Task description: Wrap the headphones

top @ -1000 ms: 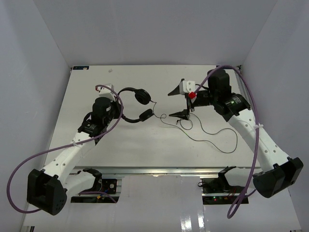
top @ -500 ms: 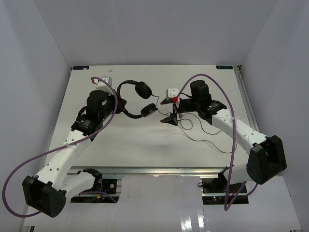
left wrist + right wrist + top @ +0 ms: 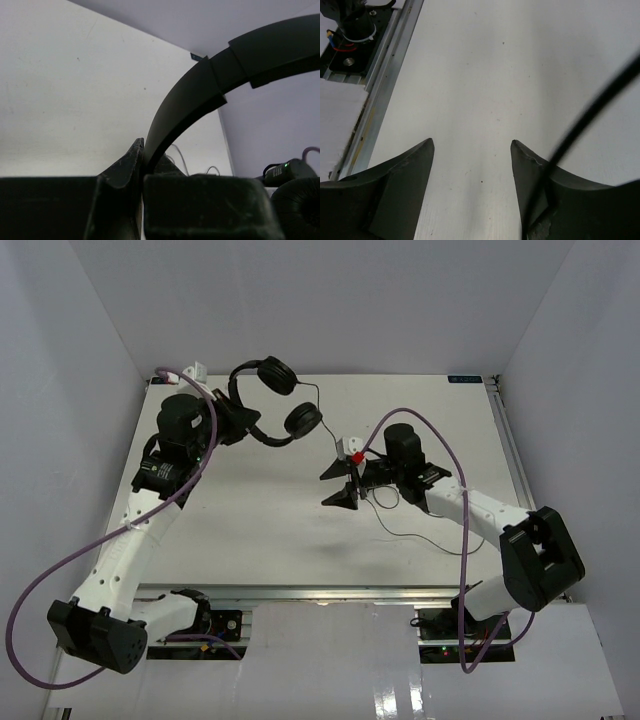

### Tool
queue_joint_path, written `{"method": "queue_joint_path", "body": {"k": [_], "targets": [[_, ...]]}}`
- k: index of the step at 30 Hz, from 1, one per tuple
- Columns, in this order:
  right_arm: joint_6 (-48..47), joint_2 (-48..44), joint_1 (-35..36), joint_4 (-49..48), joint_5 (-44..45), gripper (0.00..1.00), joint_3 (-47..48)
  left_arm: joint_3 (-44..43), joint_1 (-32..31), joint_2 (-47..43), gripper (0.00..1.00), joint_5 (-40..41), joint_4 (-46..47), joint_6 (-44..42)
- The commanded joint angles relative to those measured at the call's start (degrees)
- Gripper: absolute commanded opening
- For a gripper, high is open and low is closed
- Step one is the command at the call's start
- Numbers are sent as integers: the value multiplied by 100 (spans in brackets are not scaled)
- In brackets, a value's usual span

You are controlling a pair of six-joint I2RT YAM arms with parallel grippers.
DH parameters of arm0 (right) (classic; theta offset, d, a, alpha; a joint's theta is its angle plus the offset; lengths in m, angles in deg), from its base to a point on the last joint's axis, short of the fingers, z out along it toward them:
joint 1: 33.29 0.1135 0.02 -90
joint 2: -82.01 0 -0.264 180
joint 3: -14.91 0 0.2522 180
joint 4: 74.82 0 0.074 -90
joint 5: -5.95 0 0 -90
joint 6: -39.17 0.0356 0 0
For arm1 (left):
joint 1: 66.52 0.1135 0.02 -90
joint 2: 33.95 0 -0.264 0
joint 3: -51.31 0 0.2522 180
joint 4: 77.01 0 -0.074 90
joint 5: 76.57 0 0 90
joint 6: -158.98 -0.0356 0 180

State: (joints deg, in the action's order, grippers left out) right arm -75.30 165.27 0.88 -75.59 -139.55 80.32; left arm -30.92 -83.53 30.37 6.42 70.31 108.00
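Your left claw point(image 3: 226, 422) was pinched fully shut on the thin arched headband point(image 3: 265, 440) of the small black on-ear headphones point(image 3: 303, 420). It held them lifted over the far left part of the flat white table point(image 3: 250, 540). From the left wrist you saw the two dark fingers point(image 3: 120, 175) pressed together, with the headband point(image 3: 190, 97) rising out of the seam between them. One round padded earcup point(image 3: 297, 205) was cut off at the lower right corner.

Your right claw point(image 3: 337, 486) sat near the middle of the table with its jaws well apart and nothing pinched between them. From the right wrist, the long thin black cord point(image 3: 590, 119) crossed in front of one finger point(image 3: 560, 190), out of focus. You could not tell whether it touched that finger or only passed in front of it. The gap between the fingertips point(image 3: 472, 144) showed bare table.

Nothing was readable. A small tag at the table's far right edge point(image 3: 453, 379) was too small to make out from above. The small red part point(image 3: 357, 456) on the right claw carried no markings that you could see.
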Motion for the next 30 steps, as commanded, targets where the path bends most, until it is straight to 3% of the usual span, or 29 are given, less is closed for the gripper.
{"method": "queue_joint_path", "body": {"k": [1, 8, 12, 17, 19, 21, 23, 27, 30], "targets": [[748, -182, -14, -990, -495, 61, -38, -371, 367, 169, 0, -717, 402, 759], [1440, -241, -2, -1616, -698, 57, -415, -994, 1251, 579, 0, -1305, 636, 1267], [1416, -305, -3, -1459, -668, 55, -488, -1114, 1547, 849, 0, -1545, 965, 1672], [1174, -302, 129, -957, -416, 38, -423, -1160, 1656, 1137, 0, -1465, 1211, 2100], [886, -268, 209, -323, -97, 24, -217, -1211, 1674, 1320, 0, -1242, 1173, 2176], [386, -213, 430, 703, 693, 13, 233, -1296, 1675, 1501, 0, -950, 1098, 2117], [92, -173, 520, 1302, 1470, 8, 718, -1353, 1668, 1688, 0, -784, 1001, 1899], [-1429, -42, 1111, 3625, 4538, 8, 1893, -1724, 1543, 2181, 0, 277, 669, 730], [-2338, 188, 1568, 4240, 6453, 8, 2335, -1866, 1126, 2602, 0, 631, 518, -111]]}}
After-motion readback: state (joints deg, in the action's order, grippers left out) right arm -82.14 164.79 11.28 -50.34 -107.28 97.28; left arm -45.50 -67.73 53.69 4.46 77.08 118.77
